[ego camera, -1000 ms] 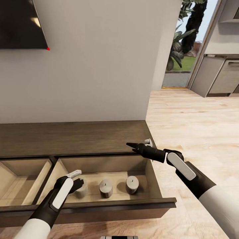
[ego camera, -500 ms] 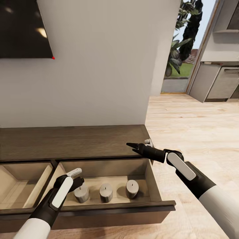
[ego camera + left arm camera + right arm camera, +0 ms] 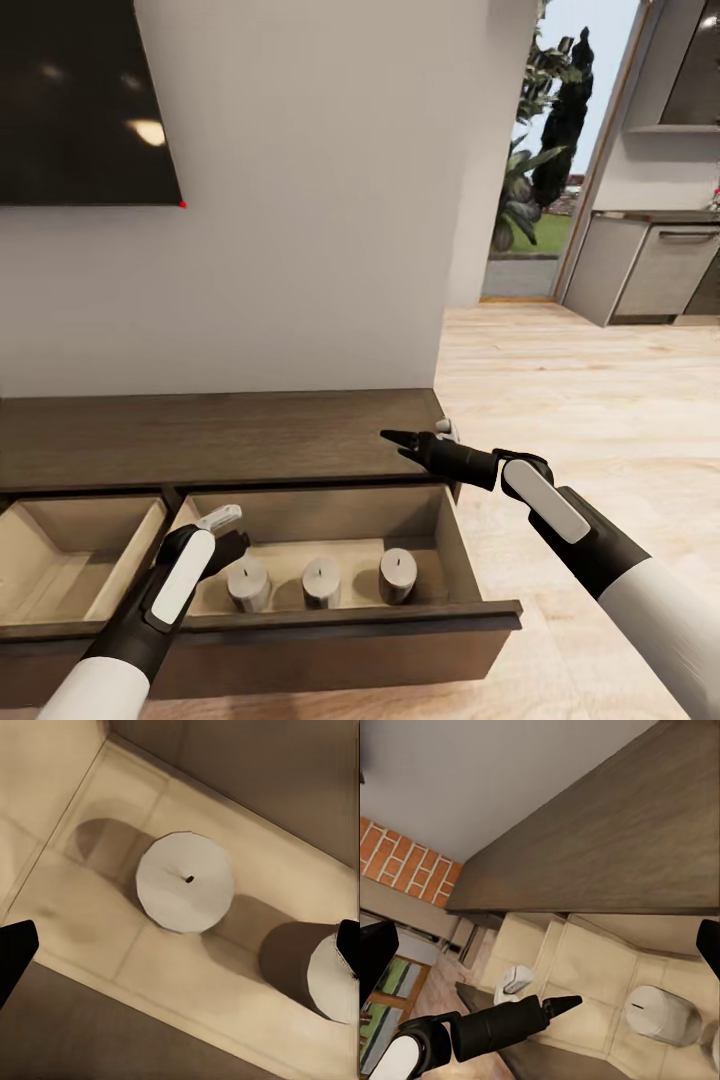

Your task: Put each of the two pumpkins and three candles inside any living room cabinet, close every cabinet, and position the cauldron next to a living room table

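Left pincer [image 3: 228, 532], at the lower left of the head view, hangs with its fingers spread wide and empty over the leftmost of three candles [image 3: 248, 586] standing in a row in the cabinet [image 3: 250, 435]'s open drawer [image 3: 330, 621], low in the frame. Right pincer [image 3: 400, 441] floats at centre above the cabinet top, its dark tips spread wide apart, holding nothing. No pumpkins or cauldron appear. Risk, as a judgement: lifting the left arm carelessly could clip a candle and topple it, or pushing the drawer shut could catch the fingers hanging inside.
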